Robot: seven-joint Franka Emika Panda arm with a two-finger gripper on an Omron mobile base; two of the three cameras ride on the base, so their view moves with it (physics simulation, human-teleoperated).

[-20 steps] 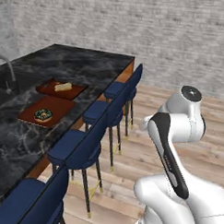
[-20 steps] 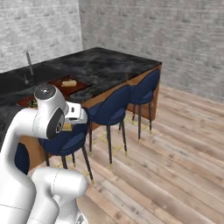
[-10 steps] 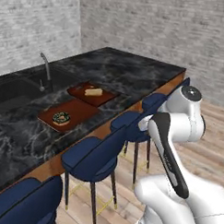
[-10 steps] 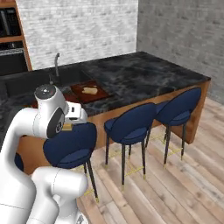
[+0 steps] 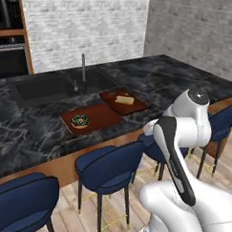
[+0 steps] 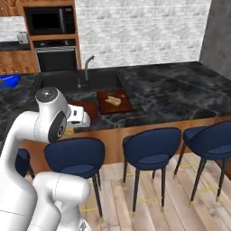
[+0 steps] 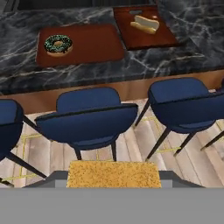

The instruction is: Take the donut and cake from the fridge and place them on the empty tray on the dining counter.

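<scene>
The donut (image 7: 58, 44) with dark icing lies at the left end of the reddish-brown tray (image 7: 94, 43) on the black marble dining counter (image 7: 144, 63); the rest of the tray is bare. My gripper (image 7: 113, 176) hangs in front of the counter, above the stools, shut on the cake (image 7: 113, 173), a yellow-orange grainy block. In the left base view the donut (image 5: 80, 120) sits on the tray (image 5: 96, 117), beyond my arm. The fridge is out of view.
A second wooden board (image 7: 146, 28) with a pale bread piece (image 7: 144, 22) lies right of the tray. Behind both are the sink (image 5: 52, 86) and faucet (image 5: 83, 68). Blue stools (image 7: 89, 116) line the counter's front edge. Oven and microwave (image 6: 49, 20) stand in the back wall.
The whole picture has shifted: the base has swung round and the counter now runs across in front of me. The gripper's hold is unchanged.
</scene>
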